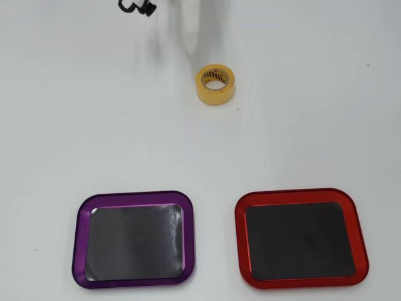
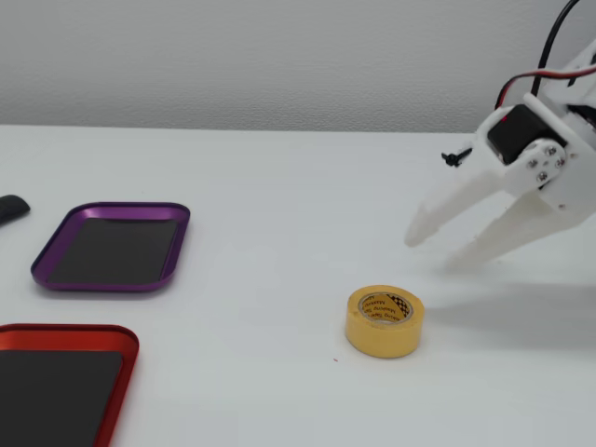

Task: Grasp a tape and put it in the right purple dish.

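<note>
Overhead, the tape [image 1: 215,84] lies flat on the table; the claw [image 2: 434,250] hangs parted, empty, just beside it.

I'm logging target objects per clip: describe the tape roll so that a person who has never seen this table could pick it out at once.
On the plain white table, look away from the purple-rimmed tray and the red-rimmed tray, towards the white two-finger gripper. There, alone on bare tabletop, lies the small yellow-orange tape roll with a printed cardboard core, flat, hole upward. It is the only round yellow thing, far smaller than either tray.
</note>
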Available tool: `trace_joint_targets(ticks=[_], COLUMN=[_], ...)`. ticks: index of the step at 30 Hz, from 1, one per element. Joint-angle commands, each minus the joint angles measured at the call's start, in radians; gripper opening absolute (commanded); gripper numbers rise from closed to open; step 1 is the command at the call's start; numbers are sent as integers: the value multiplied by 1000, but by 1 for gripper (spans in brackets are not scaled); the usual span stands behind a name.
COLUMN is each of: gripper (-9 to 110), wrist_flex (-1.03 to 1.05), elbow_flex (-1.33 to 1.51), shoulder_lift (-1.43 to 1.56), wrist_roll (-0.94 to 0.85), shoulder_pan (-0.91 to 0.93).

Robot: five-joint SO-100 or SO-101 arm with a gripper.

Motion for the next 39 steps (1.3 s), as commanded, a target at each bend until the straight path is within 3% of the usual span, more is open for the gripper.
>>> trace_joint_targets(ticks=[1, 12, 39], gripper=[15, 15, 13], wrist_flex=[-11, -35, -374], elbow_flex=[-179, -437, -465], shoulder_lift=[-259, -815, -1212], wrist_roll=[12, 11, -2], shoulder_pan=[-5, -153, -143])
